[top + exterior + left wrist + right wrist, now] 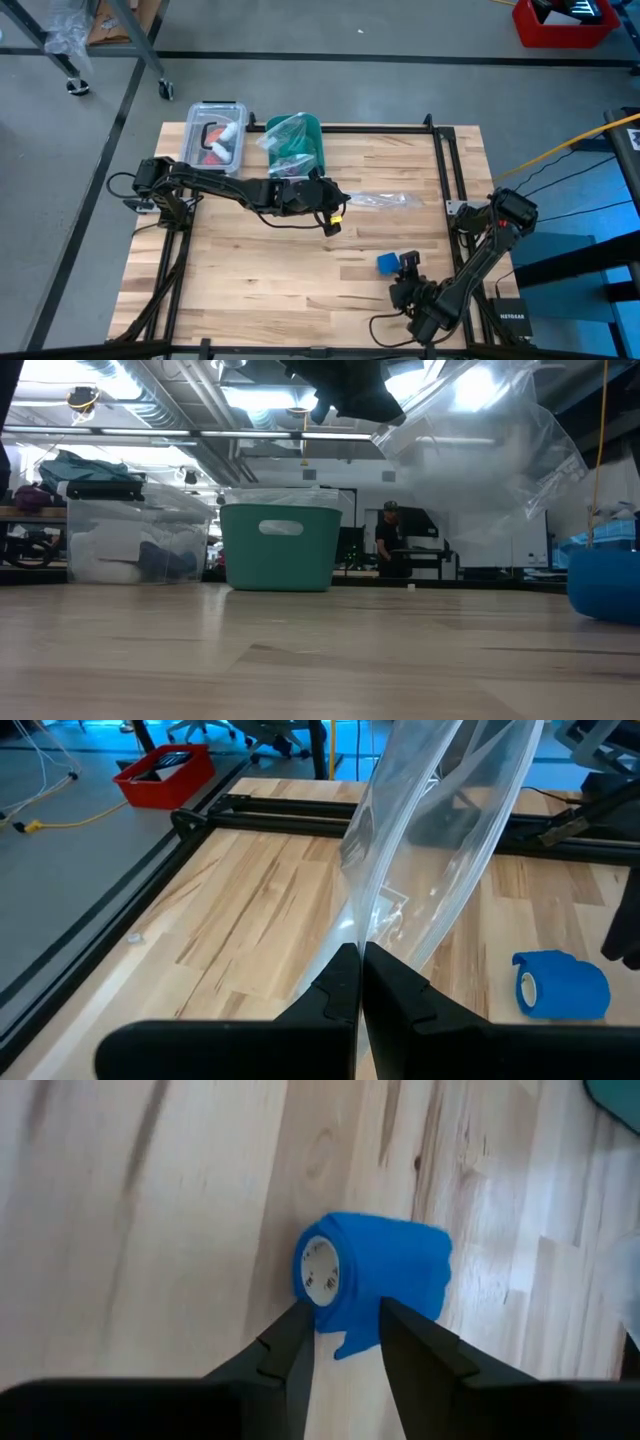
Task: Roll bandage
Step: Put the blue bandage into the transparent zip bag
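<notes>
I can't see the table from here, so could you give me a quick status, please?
Left gripper shut on plastic bag, mid-table. Right gripper closing around bandage end. Nothing in the way.

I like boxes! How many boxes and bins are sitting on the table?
2. A clear plastic box sits at the table's far edge, and a teal bin stands right beside it. A plastic bag partly covers the bin, so something may be hidden.

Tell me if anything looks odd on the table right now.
Yes. The bandage roll has a loose tail hanging off its edge, sitting between the right gripper's fingers. The left gripper, shut, holds a clear plastic bag up above the table.
</notes>
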`<move>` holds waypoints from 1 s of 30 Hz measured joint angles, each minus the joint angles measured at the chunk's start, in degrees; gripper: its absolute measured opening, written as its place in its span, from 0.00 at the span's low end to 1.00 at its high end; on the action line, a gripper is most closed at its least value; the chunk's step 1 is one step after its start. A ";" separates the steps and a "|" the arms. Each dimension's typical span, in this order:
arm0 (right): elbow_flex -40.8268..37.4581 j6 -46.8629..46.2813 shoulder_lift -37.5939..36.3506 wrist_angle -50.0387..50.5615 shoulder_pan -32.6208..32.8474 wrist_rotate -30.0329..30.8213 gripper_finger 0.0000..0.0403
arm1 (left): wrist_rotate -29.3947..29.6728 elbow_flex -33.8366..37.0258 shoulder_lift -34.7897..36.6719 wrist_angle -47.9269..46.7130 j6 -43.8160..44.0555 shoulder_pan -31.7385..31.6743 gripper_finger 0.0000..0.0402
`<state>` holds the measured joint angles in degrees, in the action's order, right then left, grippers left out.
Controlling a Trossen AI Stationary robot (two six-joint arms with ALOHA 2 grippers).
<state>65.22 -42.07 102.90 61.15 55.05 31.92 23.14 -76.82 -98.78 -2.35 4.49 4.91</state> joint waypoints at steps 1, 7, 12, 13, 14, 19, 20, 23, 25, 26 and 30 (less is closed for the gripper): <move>-0.20 -0.02 0.38 0.15 0.00 -0.05 0.29 | 0.00 0.00 0.00 -0.04 0.00 0.00 0.00; -0.40 -0.10 2.85 -1.39 -0.01 0.37 0.29 | 0.00 0.00 0.00 -0.02 -1.55 0.00 0.00; -0.40 -2.61 4.01 0.20 -0.41 3.76 0.29 | 0.02 0.00 0.00 -0.02 -1.57 -0.02 0.00; -0.40 -2.75 4.32 0.47 -0.50 4.05 0.29 | 0.00 0.00 0.00 -0.04 -1.57 -0.02 0.00; -0.40 -2.75 4.72 0.56 -0.90 4.16 0.29 | 0.00 0.00 0.00 -0.04 -1.57 -0.02 0.00; -0.39 -2.73 6.73 0.57 -2.20 4.86 0.29 | 0.00 0.00 0.00 -0.02 -1.99 -0.07 0.00; -0.40 -2.71 6.94 0.63 -2.46 5.02 0.29 | 0.00 0.00 0.00 -0.04 -2.01 -0.08 0.00; -0.40 -2.75 7.12 0.58 -2.71 6.22 0.29 | 0.02 0.00 0.00 -0.03 -2.10 -0.07 0.00; -0.40 -3.83 7.14 0.63 -2.65 7.49 0.29 | 0.02 0.00 0.00 -0.04 -2.12 -0.09 0.00; -0.40 -4.71 7.16 1.01 -2.58 8.00 0.29 | 0.02 0.00 0.00 -0.04 -2.12 -0.09 0.00; -0.40 -7.29 7.19 3.41 -2.61 8.79 0.29 | 0.02 0.00 0.00 -0.07 -2.12 -0.09 0.00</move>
<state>64.82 -49.36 110.08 64.56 52.43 40.71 23.16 -76.82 -98.78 -2.42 2.37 4.82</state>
